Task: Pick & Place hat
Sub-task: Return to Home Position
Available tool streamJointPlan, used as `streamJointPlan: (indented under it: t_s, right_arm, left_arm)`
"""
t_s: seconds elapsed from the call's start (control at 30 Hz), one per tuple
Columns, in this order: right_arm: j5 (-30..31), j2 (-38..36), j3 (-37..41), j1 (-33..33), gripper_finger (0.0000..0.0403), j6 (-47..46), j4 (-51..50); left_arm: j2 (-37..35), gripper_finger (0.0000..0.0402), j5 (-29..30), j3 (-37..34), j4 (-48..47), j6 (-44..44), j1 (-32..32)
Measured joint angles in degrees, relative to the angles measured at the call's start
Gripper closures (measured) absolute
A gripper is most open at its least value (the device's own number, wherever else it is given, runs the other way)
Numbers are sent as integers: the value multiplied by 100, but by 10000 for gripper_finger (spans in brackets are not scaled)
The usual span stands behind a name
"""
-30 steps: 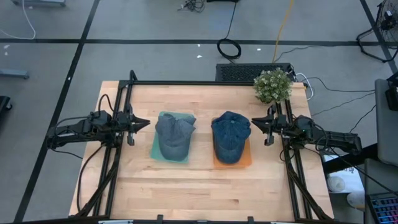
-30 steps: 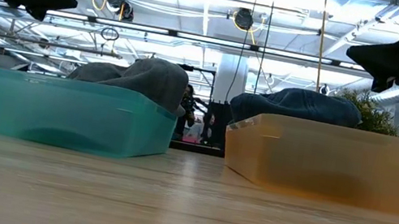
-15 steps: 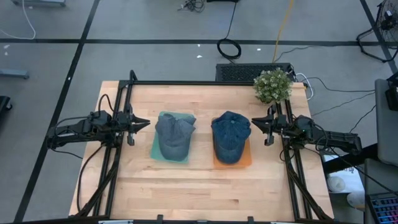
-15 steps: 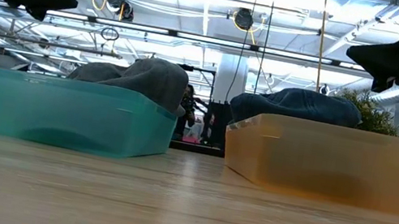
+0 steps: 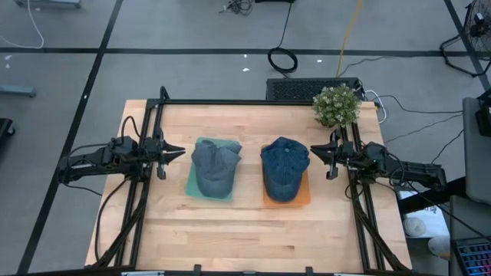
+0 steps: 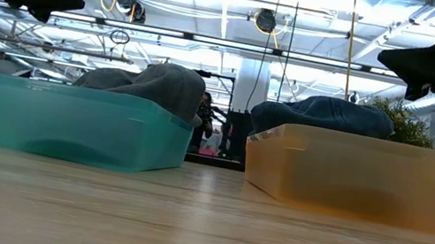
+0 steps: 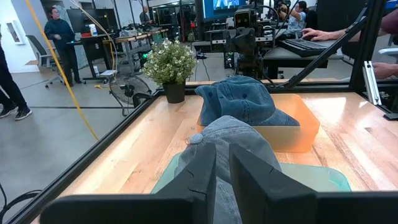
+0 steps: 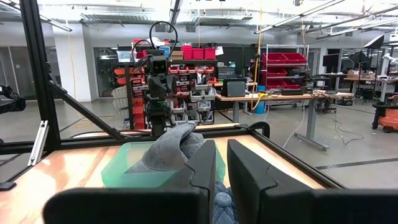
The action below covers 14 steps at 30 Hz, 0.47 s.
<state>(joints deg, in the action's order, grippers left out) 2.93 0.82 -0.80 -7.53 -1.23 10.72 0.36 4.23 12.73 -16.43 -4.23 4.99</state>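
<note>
Both claws are empty, the right one shut and the left slightly open. The left gripper (image 5: 178, 151) hangs near the light blue bin (image 5: 192, 188) and the right gripper (image 5: 314, 152) near the orange bin (image 5: 303, 201), each out at its own side of the table (image 5: 245, 238) — a parked pose, I'd guess, keeping clear of the bins. The gray cap (image 5: 213, 167) sits heaped in the light blue bin and a blue cap (image 5: 284, 169) in the orange one — sorting looks done.
</note>
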Motion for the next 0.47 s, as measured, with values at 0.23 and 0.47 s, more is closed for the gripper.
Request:
streamJointPlan:
  t_s: [0.23,0.47]
  right_arm:
    - [0,0,0,0,374,0,-2]
    - [0,1,0,1,375,0,0]
  left_arm:
    - [0,366,0,0,0,0,0]
    - [0,367,0,0,-2,1,1]
